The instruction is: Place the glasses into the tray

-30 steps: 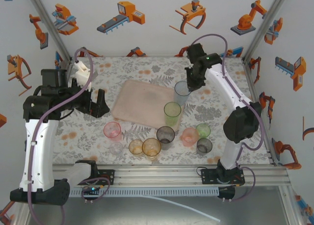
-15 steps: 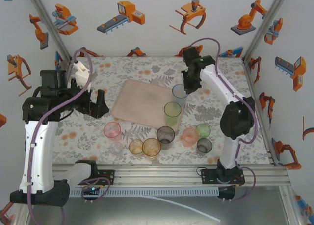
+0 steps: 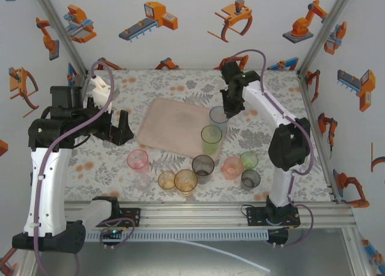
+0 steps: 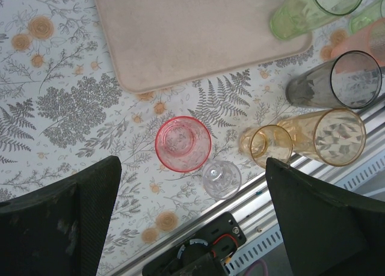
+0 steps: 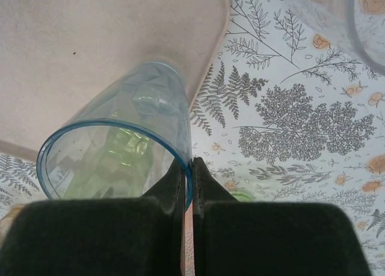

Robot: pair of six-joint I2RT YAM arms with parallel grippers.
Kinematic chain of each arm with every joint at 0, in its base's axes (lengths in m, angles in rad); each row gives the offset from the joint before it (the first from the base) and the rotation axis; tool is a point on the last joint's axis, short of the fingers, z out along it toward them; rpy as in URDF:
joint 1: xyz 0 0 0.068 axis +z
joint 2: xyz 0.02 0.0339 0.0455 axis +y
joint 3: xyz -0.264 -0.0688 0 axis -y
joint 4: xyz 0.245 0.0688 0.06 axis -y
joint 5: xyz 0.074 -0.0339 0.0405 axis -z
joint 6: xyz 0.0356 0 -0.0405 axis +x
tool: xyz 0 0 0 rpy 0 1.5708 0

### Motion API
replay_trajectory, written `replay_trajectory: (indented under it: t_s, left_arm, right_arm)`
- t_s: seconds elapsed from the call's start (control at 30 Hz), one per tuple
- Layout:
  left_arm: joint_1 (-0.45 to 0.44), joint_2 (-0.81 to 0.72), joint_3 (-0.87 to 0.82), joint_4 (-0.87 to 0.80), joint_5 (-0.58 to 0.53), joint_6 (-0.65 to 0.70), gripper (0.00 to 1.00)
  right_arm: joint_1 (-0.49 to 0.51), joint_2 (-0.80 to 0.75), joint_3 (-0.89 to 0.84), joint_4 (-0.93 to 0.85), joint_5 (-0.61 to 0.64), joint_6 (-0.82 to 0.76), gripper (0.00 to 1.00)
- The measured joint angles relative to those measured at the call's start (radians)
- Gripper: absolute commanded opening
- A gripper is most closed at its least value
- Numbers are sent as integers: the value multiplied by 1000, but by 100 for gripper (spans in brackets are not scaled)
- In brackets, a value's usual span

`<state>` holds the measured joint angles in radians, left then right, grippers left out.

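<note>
- Right gripper (image 5: 187,165), fingers pressed together on the rim of a blue tumbler (image 5: 120,150), holds the see-through, faceted glass at the far right corner of the tray (image 5: 90,41).
- Over the past second this arm has swung left, bringing the blue tumbler closer in over the tray's rim.
- Left gripper (image 3: 120,127) is unchanged: jaws spread wide, touching nothing, just left of the tray.
- The tray is flat, matte pale pink, with rounded corners; a tall green tumbler (image 3: 211,138) stands at its near right corner.
- A pink tumbler (image 3: 138,160), an amber tumbler (image 3: 186,181), a smoky tumbler (image 3: 203,165) and others stand off the tray on the floral tablecloth (image 3: 271,125).
</note>
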<state>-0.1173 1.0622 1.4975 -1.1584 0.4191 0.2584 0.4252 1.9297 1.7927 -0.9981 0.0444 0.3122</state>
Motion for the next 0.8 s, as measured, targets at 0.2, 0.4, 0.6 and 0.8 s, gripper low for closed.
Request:
replay_trajectory:
  t_s: [0.2,0.4,0.6,0.8]
  left_arm:
    - [0,0,-1,0,0,0,97]
    - [0,0,-2,0,0,0,97]
    - [0,-3,-2,0,0,0,97]
    - [0,-12,-4,0,-1,0,97]
  right_arm:
    - [11,10,-6,4,0,0,6]
    - [15,10,-12,12,0,0,10]
    - [16,10,-13,13,0,0,15]
    - [18,10,-31,17,0,0,22]
